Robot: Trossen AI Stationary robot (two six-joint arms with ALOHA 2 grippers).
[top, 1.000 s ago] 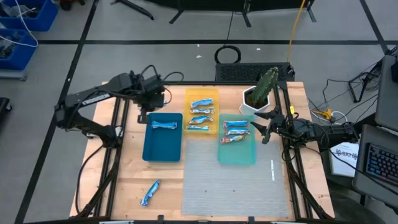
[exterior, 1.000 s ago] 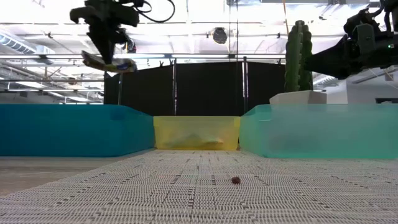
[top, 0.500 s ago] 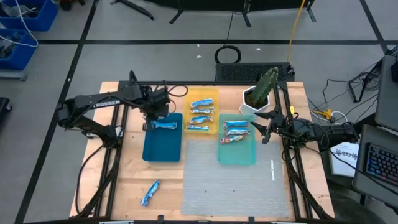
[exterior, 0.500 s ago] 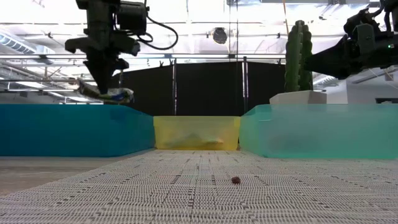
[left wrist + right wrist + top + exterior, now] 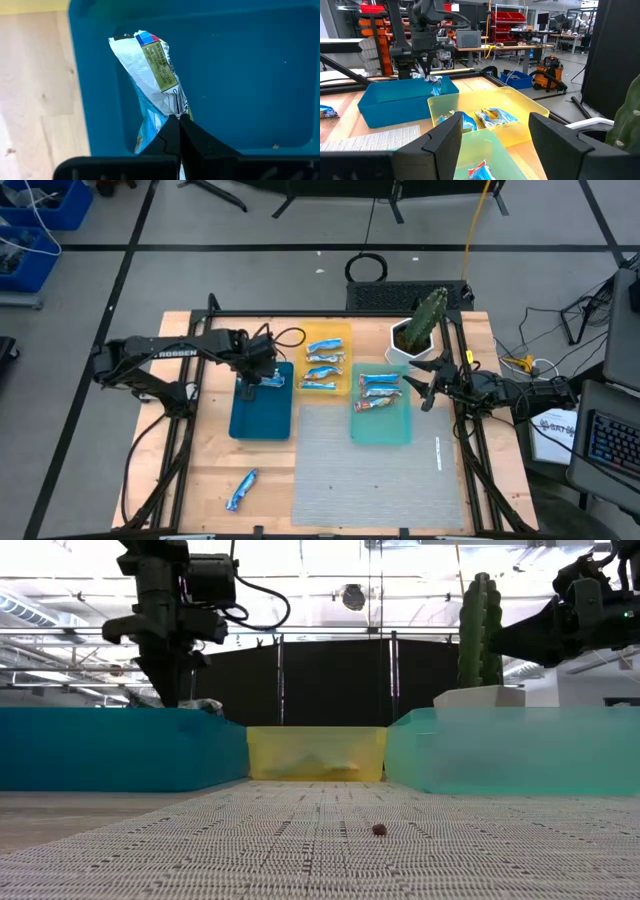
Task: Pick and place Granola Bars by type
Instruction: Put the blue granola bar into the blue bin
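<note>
My left gripper (image 5: 250, 375) points down over the far end of the blue tray (image 5: 262, 415), shut on a blue-and-white granola bar (image 5: 150, 65). In the high view a bar end (image 5: 274, 380) shows beside it; whether this is the held bar I cannot tell. Further bars lie in the yellow tray (image 5: 324, 360) and in the teal tray (image 5: 381, 418), among them a reddish one (image 5: 373, 406). One loose bar (image 5: 241, 489) lies on the wood near the front left. My right gripper (image 5: 428, 383) hangs level and open beside the teal tray. My left gripper pinches the bar between its two shut fingers, coming from above and pointing down. The fingers meet on the wrapper (image 5: 174, 112) partway along it, and the white printed end (image 5: 142, 47) slants away from them. That end (image 5: 436, 82) pokes above the tray's rim. The bar's lower end is hidden.
A grey mesh mat (image 5: 380, 475) covers the near right of the table. A potted cactus (image 5: 425, 320) stands at the far right, behind my right gripper. Bare wood lies around the loose bar at the front left.
My left gripper has come down, and a little toward the table's near edge, from above the blue tray's far rim into its far end. It has stayed shut on the bar, which has sunk to the height of the tray's wall.
</note>
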